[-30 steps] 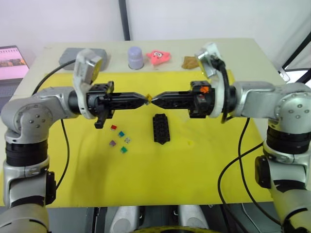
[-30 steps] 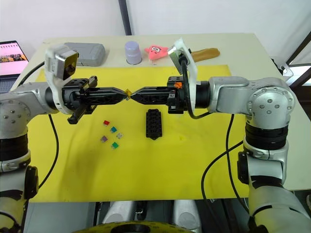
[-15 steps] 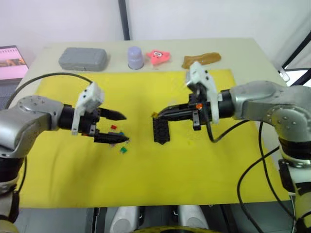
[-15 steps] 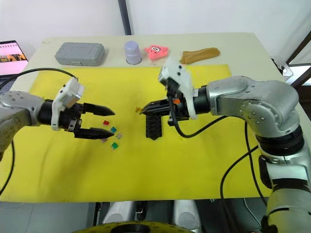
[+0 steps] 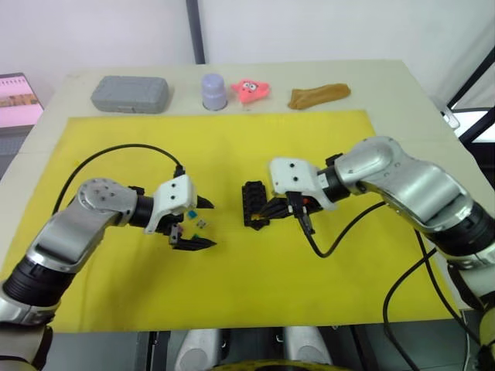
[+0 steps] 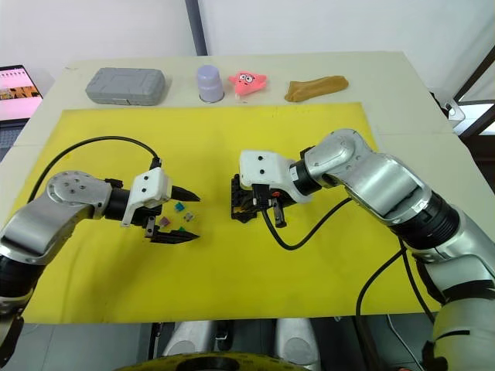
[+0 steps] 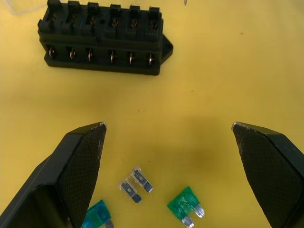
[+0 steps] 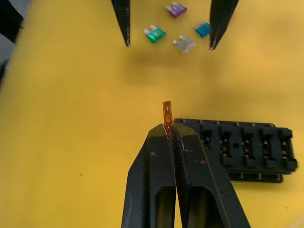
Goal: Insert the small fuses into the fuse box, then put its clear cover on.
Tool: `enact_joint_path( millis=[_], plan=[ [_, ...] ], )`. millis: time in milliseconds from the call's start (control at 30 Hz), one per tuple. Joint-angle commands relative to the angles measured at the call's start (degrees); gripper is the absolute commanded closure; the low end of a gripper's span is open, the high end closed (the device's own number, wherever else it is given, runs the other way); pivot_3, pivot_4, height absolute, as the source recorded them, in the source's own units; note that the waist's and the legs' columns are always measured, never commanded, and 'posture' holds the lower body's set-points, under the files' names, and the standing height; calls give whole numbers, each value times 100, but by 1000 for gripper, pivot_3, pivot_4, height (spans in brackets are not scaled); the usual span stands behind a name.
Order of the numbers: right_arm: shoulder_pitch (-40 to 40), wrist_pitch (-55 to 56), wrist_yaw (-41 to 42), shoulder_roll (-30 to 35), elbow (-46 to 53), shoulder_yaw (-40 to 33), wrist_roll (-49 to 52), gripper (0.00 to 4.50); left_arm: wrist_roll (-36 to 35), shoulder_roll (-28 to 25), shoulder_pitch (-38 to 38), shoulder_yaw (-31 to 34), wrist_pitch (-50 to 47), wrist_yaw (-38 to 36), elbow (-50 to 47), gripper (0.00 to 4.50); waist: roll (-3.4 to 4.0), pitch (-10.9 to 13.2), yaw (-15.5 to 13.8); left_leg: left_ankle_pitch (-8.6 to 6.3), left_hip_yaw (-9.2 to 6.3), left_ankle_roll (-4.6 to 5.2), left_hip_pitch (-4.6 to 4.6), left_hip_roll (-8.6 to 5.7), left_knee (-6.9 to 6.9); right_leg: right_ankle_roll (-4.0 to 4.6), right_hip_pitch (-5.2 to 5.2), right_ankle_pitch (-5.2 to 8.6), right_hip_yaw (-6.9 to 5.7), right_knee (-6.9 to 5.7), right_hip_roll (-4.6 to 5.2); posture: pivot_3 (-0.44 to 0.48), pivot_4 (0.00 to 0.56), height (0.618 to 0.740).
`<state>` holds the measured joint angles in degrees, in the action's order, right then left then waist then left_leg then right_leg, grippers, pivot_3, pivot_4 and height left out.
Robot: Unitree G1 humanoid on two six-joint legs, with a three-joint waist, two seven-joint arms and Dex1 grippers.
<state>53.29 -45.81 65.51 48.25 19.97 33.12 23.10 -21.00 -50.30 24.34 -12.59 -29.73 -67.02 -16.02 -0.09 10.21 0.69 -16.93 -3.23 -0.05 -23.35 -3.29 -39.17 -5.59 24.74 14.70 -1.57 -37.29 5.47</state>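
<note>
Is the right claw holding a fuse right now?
Yes, the right claw is pinched shut on an orange fuse beside the fuse box.

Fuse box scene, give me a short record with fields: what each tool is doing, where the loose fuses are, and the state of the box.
left tool: open, over the loose fuses
right tool: shut on an orange fuse, beside the fuse box
loose fuses: green, teal, grey, purple, lying flat on the yellow mat
fuse box: on the mat, the slots in view empty
</note>
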Motion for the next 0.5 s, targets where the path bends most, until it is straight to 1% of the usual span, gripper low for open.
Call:
enact_joint_path(
  millis=[33, 167, 500],
  plan=[
    [223, 52, 60, -145, -28, 56, -413, 4500, 131, 96, 24, 19, 92, 80, -34, 51, 0, 0, -3, 1, 0, -2, 0, 0, 0, 0, 0, 0, 0, 0, 0, 0, 150, 731],
    [308, 8, 130, -278, -92, 36, -635, 4500, 196, 171, 28, 18, 81, 84, -23, 51, 0, 0, -6, 9, 0, -15, 0, -1, -1, 0, 0, 0, 0, 0, 1, 0, 150, 731],
    [327, -15, 394, -321, -180, 95, -1087, 4500, 284, 263, 28, 17, 52, 111, -68, 51, 0, 0, -4, 10, 0, -17, 0, -1, -1, 0, 0, 0, 0, -2, 1, 0, 150, 731]
  ],
)
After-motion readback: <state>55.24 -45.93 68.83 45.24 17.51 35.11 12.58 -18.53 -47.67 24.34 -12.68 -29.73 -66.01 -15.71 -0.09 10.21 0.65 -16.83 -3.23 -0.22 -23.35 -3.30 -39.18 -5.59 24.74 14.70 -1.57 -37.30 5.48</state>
